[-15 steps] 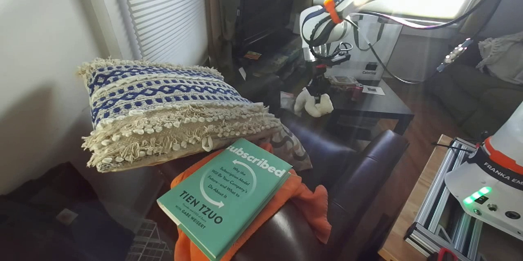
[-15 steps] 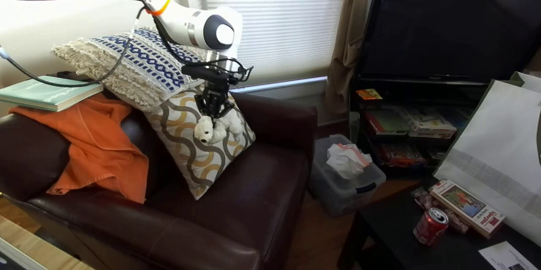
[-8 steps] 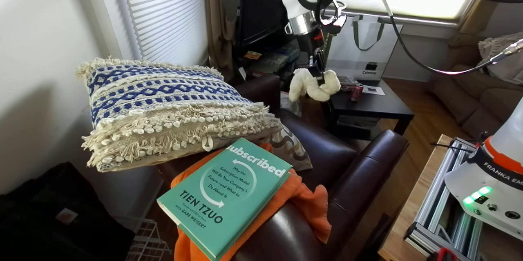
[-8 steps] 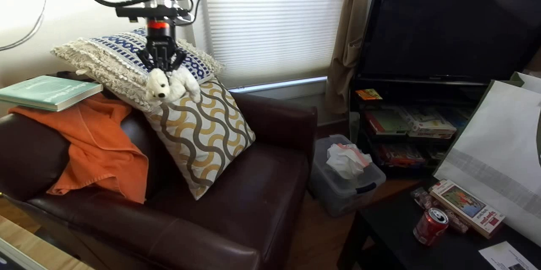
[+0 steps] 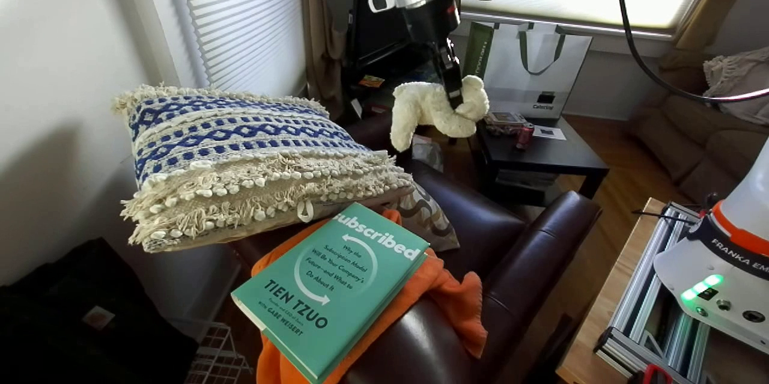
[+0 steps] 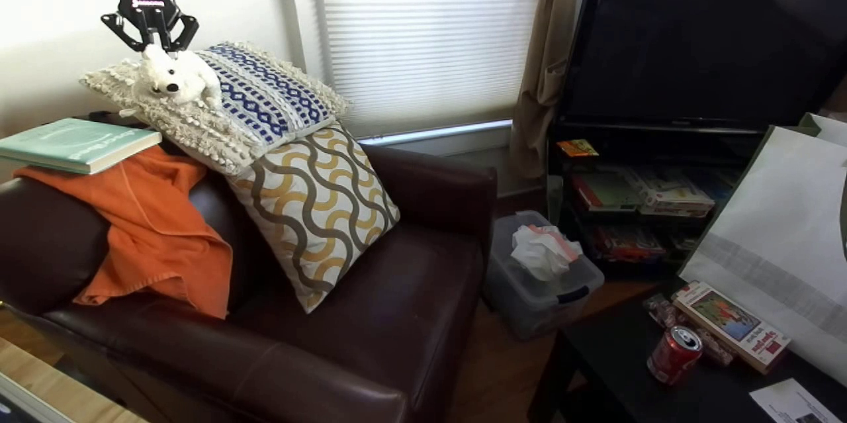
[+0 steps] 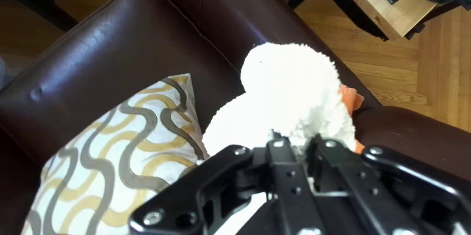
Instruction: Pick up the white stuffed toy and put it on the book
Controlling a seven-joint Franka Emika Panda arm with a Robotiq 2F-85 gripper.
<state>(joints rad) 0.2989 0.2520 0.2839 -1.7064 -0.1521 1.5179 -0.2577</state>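
Note:
The white stuffed toy, a fluffy cream-white animal, hangs in the air in both exterior views (image 5: 429, 107) (image 6: 188, 82) and fills the middle of the wrist view (image 7: 283, 91). My gripper (image 5: 455, 98) is shut on its back; the black fingers press into the fleece, also in an exterior view (image 6: 162, 49) and the wrist view (image 7: 300, 145). The teal-green book (image 5: 336, 300) lies flat on an orange cloth on the chair back. It also shows in an exterior view (image 6: 79, 145), lower and to the left of the toy. The book is out of the wrist view.
A fringed blue-and-cream pillow (image 5: 240, 143) stands beside the book on the chair. A wavy-patterned pillow (image 6: 317, 211) leans below it. The orange cloth (image 6: 159, 231) drapes over the dark leather armchair (image 6: 370, 304). A black table (image 5: 541, 158) and white bag (image 5: 534, 77) are beyond.
The gripper has carried the toy up and closer to the book: leftward and upward in an exterior view. The toy has turned a little. The book and pillows have not moved.

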